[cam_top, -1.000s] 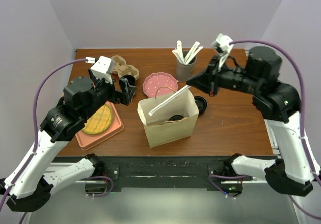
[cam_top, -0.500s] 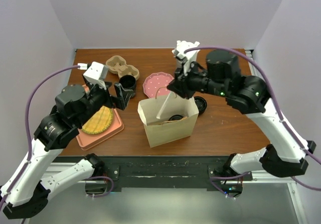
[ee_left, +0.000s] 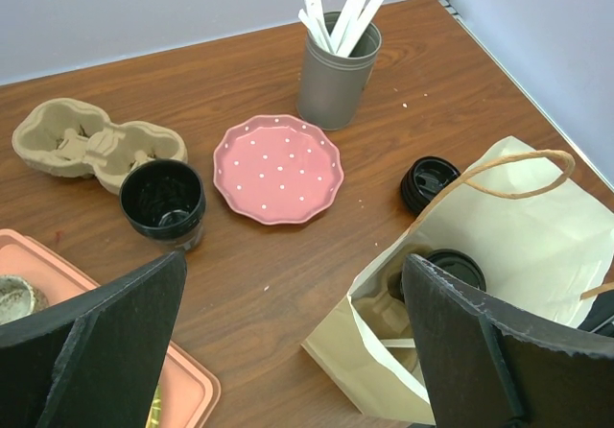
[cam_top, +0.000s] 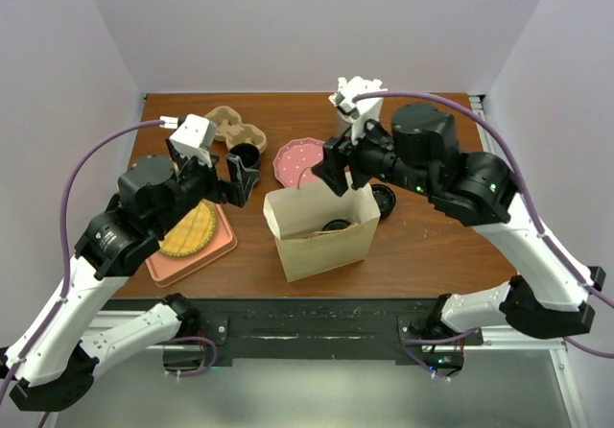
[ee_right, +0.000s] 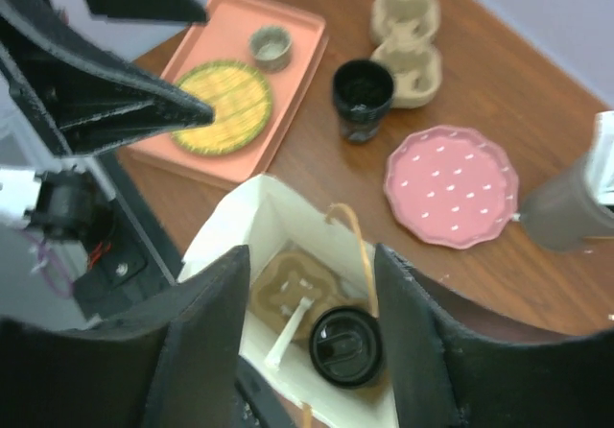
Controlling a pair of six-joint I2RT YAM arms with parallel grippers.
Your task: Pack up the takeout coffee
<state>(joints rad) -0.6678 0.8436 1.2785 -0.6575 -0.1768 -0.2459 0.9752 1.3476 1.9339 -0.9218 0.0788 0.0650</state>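
The paper bag (cam_top: 326,246) stands open at the table's front centre. Inside it lies a cardboard carrier (ee_right: 288,279) holding a black-lidded coffee cup (ee_right: 345,344), with a white wrapped straw (ee_right: 288,330) resting loose beside the cup. My right gripper (ee_right: 312,253) hovers over the bag's mouth, open, with nothing between its fingers. My left gripper (ee_left: 293,260) hangs open and empty left of the bag (ee_left: 518,246), above bare wood. In the top view the left gripper (cam_top: 242,174) is near an open black cup (cam_top: 245,154).
A pink dotted plate (ee_left: 278,167), a loose black lid (ee_left: 430,180) and a grey tin of wrapped straws (ee_left: 336,63) sit behind the bag. A second cardboard carrier (ee_left: 91,142) lies at back left. An orange tray (cam_top: 192,241) with a yellow mat is at front left.
My right gripper swung in from the right with the wrapped straw, stopped over the bag and opened; the straw now lies inside the bag. The left arm shifted only slightly.
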